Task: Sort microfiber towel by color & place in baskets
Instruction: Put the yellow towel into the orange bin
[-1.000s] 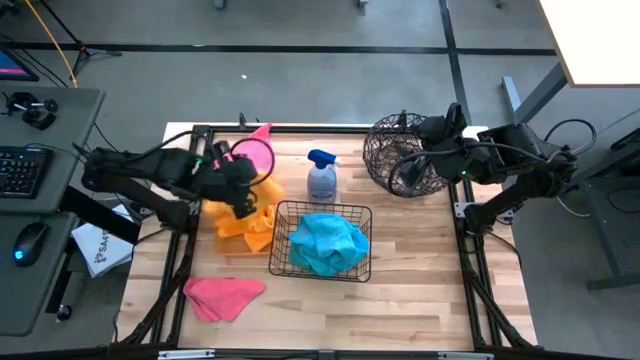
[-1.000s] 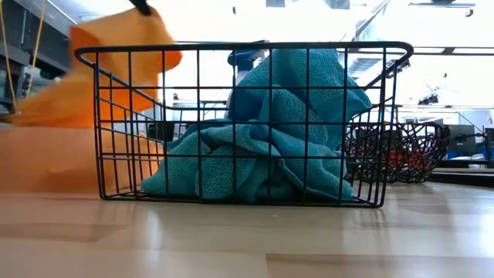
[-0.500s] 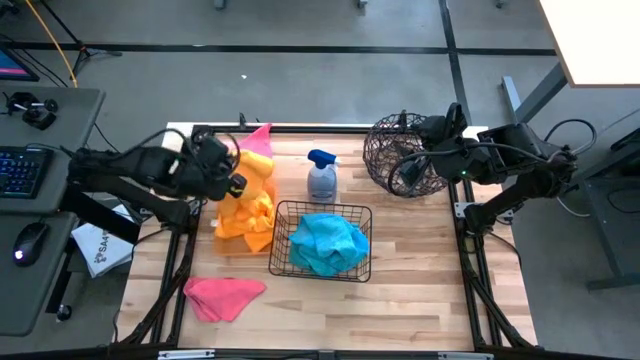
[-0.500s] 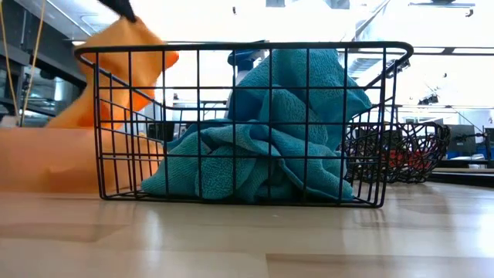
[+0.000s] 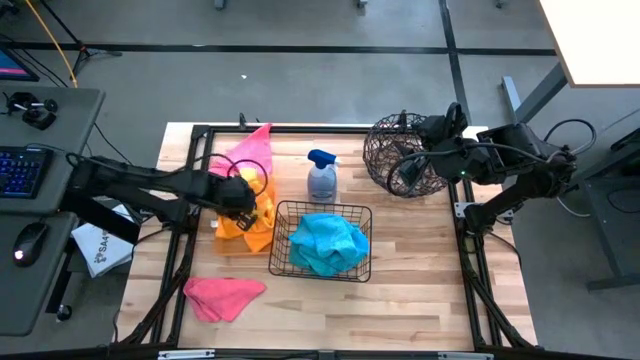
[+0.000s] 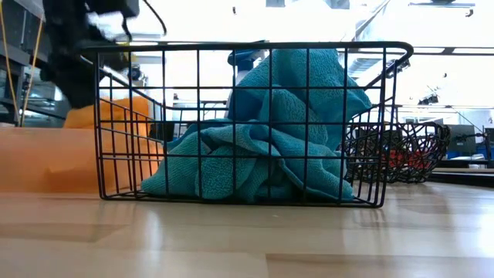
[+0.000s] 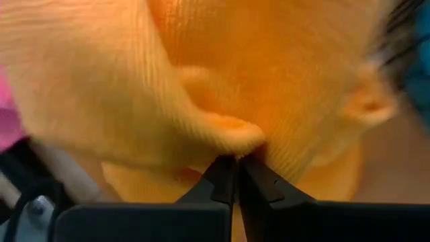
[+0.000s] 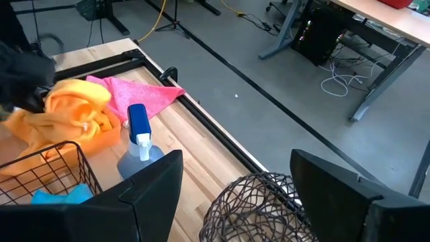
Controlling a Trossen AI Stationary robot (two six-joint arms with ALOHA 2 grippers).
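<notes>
Bright backlit glare, blurred close-ups

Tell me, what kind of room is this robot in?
Probably a robot lab or workshop: a wooden worktable on a grey concrete floor, a black computer keyboard on a side desk, and loose cables by desk legs.

Spray bottle stands between orange towels and round basket.

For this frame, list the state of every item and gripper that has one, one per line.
left gripper: shut on the orange towel.
right gripper: open, above the round basket.
orange towel: bunched, on the orange tray.
turquoise towels: heaped inside the black basket.
pink towel: loose on the table.
second pink towel: near the back edge.
spray bottle: upright.
</notes>
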